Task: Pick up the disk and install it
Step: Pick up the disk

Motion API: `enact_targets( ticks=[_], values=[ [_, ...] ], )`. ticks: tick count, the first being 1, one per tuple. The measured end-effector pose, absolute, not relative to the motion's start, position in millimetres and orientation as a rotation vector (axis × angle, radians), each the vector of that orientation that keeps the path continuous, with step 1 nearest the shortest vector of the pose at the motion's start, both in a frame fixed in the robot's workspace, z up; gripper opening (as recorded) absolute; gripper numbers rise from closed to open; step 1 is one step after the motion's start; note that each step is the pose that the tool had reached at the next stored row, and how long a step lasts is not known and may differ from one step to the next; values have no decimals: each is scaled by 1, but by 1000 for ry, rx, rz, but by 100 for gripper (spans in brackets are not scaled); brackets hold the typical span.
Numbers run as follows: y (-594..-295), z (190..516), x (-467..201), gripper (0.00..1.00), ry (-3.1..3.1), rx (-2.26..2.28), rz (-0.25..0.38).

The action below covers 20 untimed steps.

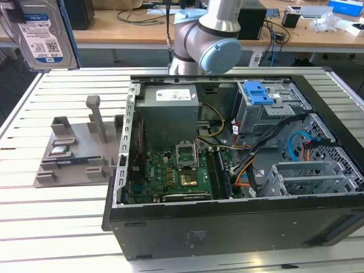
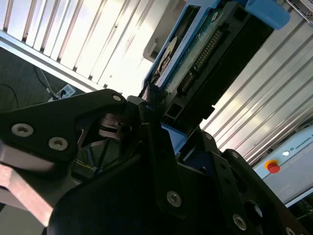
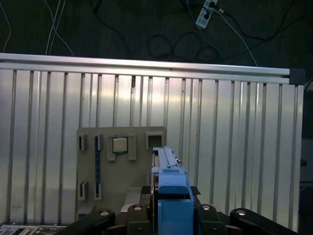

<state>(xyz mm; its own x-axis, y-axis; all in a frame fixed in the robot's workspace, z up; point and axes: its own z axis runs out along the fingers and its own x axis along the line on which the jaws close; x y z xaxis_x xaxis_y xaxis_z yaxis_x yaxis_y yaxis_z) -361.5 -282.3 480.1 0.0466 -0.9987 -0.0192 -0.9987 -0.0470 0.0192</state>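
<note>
The disk point(image 1: 37, 33), a silver drive with a white-and-blue label and a blue bracket, hangs high above the table at the exterior view's upper left, well clear of the open computer case point(image 1: 227, 170). In the second wrist view my gripper point(image 2: 155, 105) is shut on the disk point(image 2: 205, 54), its black fingers point(image 2: 146, 117) clamping one end. The first wrist view shows the disk point(image 3: 171, 196) edge-on between the jaws, directly over the grey holder point(image 3: 122, 166) on the slatted table.
A grey fixture stand point(image 1: 74, 153) with a post sits on the table, at the case's left in the exterior view. Inside the case are a grey power-supply box point(image 1: 169, 111), a motherboard point(image 1: 176, 173) and a metal cage with a blue latch point(image 1: 259, 91). The arm's base point(image 1: 207, 40) stands behind the case.
</note>
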Motion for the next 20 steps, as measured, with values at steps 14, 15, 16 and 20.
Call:
enact_targets(
  ticks=[14,15,16,20],
  values=[
    [-282,523,-361,36,-2170,2274,-47],
    [-282,527,-362,36,-2170,2274,-48],
    [-282,530,-362,36,-2171,2275,-49],
    [-282,530,-361,36,-2172,2276,-51]
  ],
)
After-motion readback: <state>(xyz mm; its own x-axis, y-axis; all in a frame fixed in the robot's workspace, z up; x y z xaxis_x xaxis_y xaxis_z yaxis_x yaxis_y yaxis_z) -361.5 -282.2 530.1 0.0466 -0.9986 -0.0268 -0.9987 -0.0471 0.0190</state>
